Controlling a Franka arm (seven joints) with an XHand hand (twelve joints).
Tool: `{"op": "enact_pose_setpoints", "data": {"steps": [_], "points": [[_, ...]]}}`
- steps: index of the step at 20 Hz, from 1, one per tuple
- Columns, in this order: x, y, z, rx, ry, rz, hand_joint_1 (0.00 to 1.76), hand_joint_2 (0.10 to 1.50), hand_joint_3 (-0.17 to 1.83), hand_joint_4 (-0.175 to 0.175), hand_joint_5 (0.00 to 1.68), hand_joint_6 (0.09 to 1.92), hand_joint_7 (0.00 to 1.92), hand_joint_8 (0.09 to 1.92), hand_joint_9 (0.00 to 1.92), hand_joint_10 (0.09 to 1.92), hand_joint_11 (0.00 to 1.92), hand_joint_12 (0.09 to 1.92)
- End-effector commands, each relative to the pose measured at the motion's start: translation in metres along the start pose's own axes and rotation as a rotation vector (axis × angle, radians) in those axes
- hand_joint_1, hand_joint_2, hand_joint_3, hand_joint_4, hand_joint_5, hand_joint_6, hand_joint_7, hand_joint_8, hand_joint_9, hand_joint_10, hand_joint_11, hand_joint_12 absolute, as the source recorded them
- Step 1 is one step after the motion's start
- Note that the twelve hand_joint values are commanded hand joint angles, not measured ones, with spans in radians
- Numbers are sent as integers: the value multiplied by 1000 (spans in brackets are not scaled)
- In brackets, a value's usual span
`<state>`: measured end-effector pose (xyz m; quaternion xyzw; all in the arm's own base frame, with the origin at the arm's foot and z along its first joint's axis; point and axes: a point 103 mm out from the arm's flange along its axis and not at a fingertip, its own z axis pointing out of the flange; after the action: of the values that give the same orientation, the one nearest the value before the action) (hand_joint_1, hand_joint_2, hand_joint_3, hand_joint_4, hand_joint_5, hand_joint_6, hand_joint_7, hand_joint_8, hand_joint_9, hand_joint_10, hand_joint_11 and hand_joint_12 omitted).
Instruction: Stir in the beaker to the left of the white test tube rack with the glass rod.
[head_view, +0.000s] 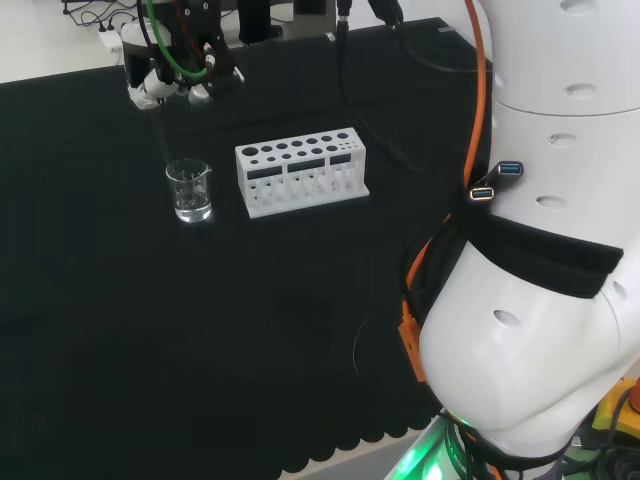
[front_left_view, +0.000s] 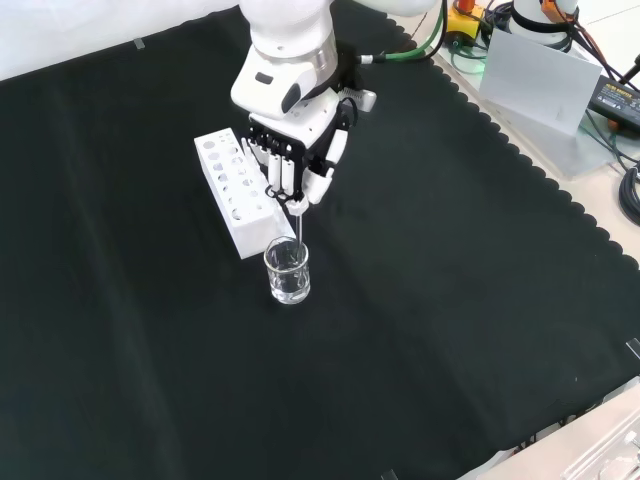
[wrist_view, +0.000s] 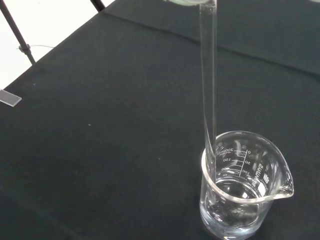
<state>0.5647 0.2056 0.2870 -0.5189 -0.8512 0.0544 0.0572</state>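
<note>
A small clear beaker (head_view: 189, 190) (front_left_view: 287, 272) (wrist_view: 243, 186) with a little clear liquid stands on the black cloth, just left of the white test tube rack (head_view: 301, 171) (front_left_view: 238, 190) in the head view. The hand (head_view: 180, 70) (front_left_view: 298, 150) hangs above the beaker with its fingers curled round the top of a thin glass rod (front_left_view: 298, 228) (wrist_view: 208, 80). The rod runs straight down from the fingers, and its lower end sits inside the beaker near the wall, dipped in the liquid.
The arm's big white links (head_view: 545, 240) stand at the right of the head view. Cables and grey equipment (front_left_view: 545, 70) lie beyond the cloth's scalloped edge at the front view's upper right. Bare black cloth (front_left_view: 450, 330) surrounds the beaker and rack.
</note>
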Motion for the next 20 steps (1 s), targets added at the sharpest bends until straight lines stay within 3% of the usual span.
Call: {"op": "enact_pose_setpoints", "data": {"steps": [1, 6, 12, 15, 20], "points": [[-23, 13, -10, -15, 3, -6, 1311, 1090, -140, -175, 1232, 302, 1220, 918, 1626, 785, 1647, 619], [-37, 1, -16, -24, -7, 12, 1309, 1088, -126, -175, 1206, 350, 1213, 928, 1620, 796, 1647, 623], [-38, -5, -15, -7, -16, 7, 1309, 1088, -123, -175, 1200, 363, 1210, 933, 1619, 799, 1647, 625], [-39, -17, -11, -29, -13, 2, 1309, 1093, -136, -175, 1207, 353, 1210, 937, 1621, 797, 1645, 626], [-38, -22, -8, 5, -6, 4, 1310, 1102, -161, -175, 1220, 332, 1214, 933, 1626, 792, 1641, 626]]}}
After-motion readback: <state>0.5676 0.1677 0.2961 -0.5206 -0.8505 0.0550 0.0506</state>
